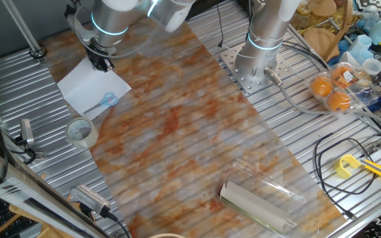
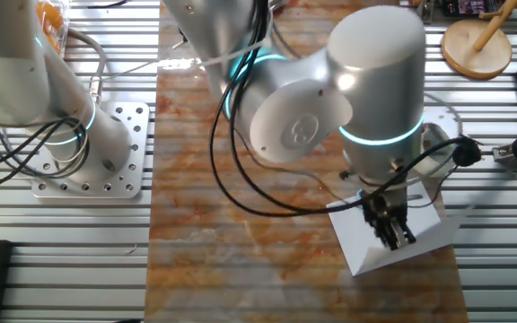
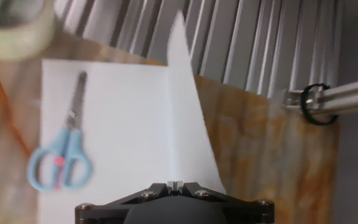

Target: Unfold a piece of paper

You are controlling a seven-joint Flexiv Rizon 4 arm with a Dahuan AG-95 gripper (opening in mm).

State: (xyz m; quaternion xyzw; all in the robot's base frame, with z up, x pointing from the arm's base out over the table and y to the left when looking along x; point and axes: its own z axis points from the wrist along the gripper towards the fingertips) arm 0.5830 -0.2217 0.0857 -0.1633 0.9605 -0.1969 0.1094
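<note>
One clear plastic clamshell box [image 1: 339,84] sits at the far right of the table [image 1: 197,125] in one fixed view, holding orange fruits [image 1: 322,86]; nearer the front lies a clear plastic sleeve [image 1: 263,188] with an off-white rolled sheet [image 1: 253,206] inside it. Behind the box, a heap of toys and clutter [image 1: 369,30] fills the corner, too jumbled to sort out.

The table is ribbed metal slats, covered down the middle by an orange-and-white marbled mat [image 1: 190,132]. A second arm's base [image 1: 260,56] is bolted to a plate beside the mat. A translucent tape roll [image 1: 82,132] lies near the mat's left edge, and a yellow-handled tool [image 1: 366,168] lies on the slats at the right, by a loop of black cable [image 1: 329,165].

The piece of paper [image 1: 91,89] lies at the far left end of the mat, just beyond the tape roll. Most of it is flat, with its long axis running diagonally from the mat's corner toward the centre. A blue scissors shape [image 1: 108,100] shows on the flat part, near the edge that faces the tape roll; whether it is printed or a real pair cannot be told. In the hand view one flap [image 3: 188,118] stands up along a crease, tapering to a point away from the camera.

The fingers [image 2: 391,226] hover above the paper near this raised flap. They appear closed together above the paper, with no flap between them, though the tips themselves are hidden by the gripper body.
</note>
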